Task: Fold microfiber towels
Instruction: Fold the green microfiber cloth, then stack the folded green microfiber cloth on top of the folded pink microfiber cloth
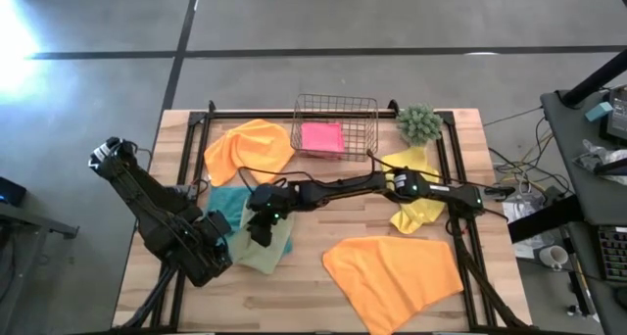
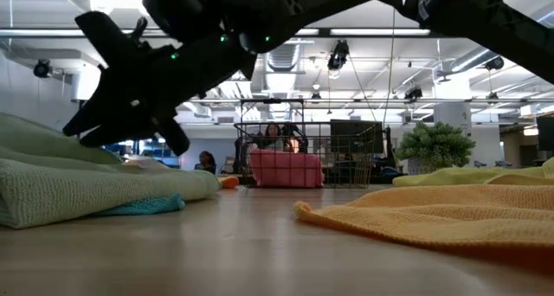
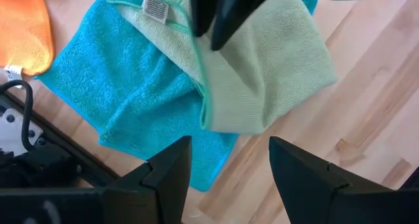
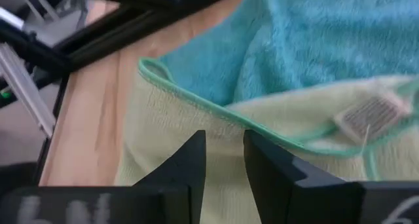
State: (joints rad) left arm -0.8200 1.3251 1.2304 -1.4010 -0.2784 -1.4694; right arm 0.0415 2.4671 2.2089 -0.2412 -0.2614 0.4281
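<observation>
Sage green towel [image 1: 266,245] beneath the outstretched right pincer [image 1: 261,229].

You're in a lab-like open workspace, polished concrete floor [image 1: 392,17] around your wooden table [image 1: 304,276], exposed ceiling ducts [image 2: 286,58] and strip lights overhead, people seated at desks behind, cluttered equipment bench [image 1: 598,129] alongside.

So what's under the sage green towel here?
The teal towel lies under the sage green towel, showing past its edges on two sides. How far the teal runs beneath is hidden. The right end effector hovers over the sage one, fingers narrowly apart.
</observation>
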